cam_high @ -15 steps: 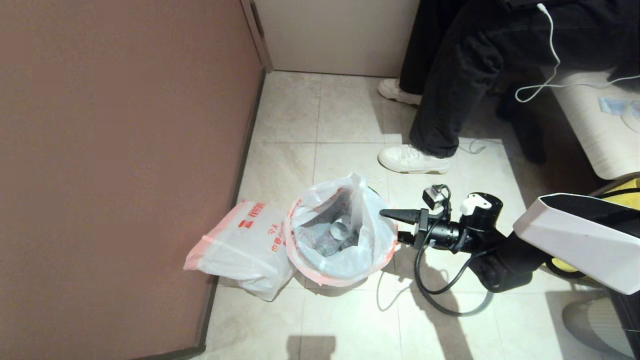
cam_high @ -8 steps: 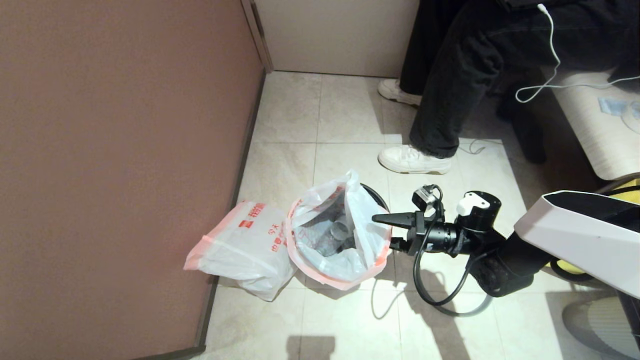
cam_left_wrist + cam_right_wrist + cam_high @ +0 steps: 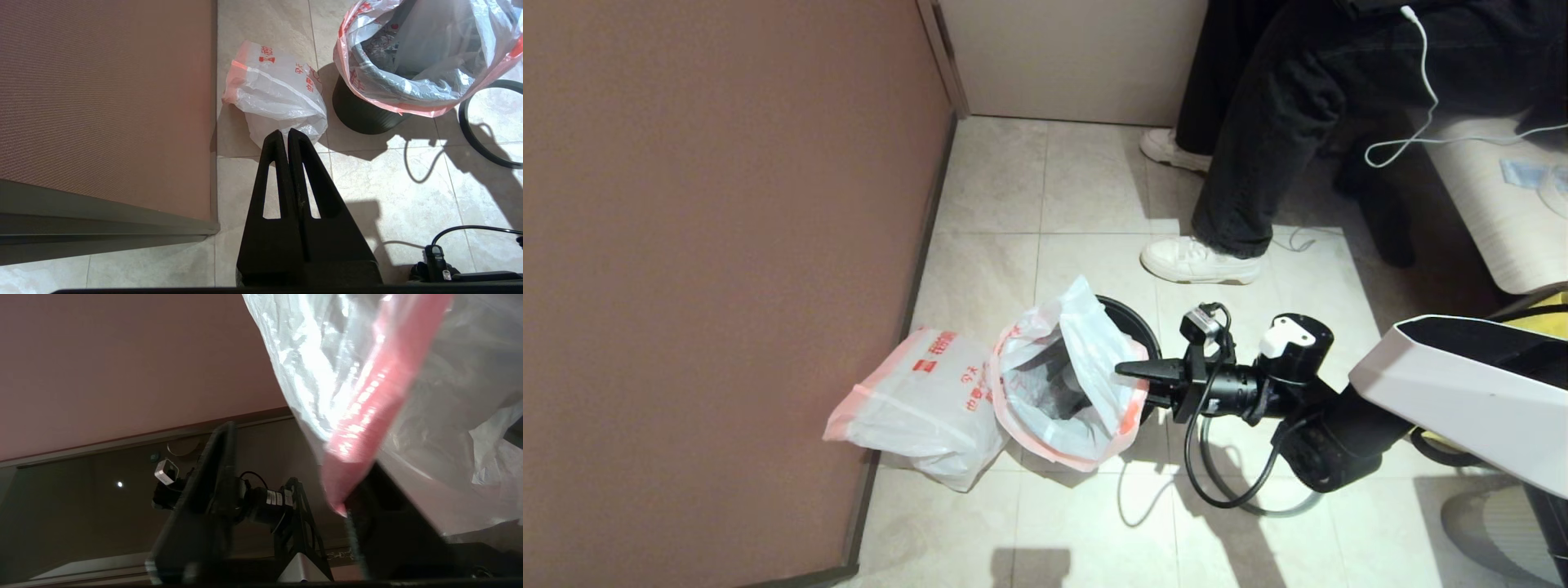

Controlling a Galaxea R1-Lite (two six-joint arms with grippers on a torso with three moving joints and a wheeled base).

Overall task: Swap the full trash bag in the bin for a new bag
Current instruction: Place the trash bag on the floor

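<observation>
The black bin [image 3: 1135, 322] stands on the tiled floor with the full trash bag [image 3: 1086, 359] in it, pink rim band folded out over the near and left edge. My right gripper [image 3: 1137, 384] is open at the bag's right rim, which it has pushed inward; the pink band [image 3: 367, 416] drapes over one finger. The smooth new bag [image 3: 915, 404] lies on the floor by the wall, touching the bin. My left gripper [image 3: 288, 132] is shut and empty, held high off to the near side, pointing toward the new bag [image 3: 278, 90]. A dark hoop [image 3: 463, 116] lies on the floor beside the bin [image 3: 359, 114].
A brown wall [image 3: 727, 245] runs along the left. A seated person's legs and white shoes [image 3: 1196, 261] are just beyond the bin. A pale bench [image 3: 1494, 204] stands at the right. My right arm's black cable [image 3: 1192, 465] loops low over the floor.
My right gripper has moved left into the bag's right side. That side of the bag's rim has come off the bin, baring the black edge.
</observation>
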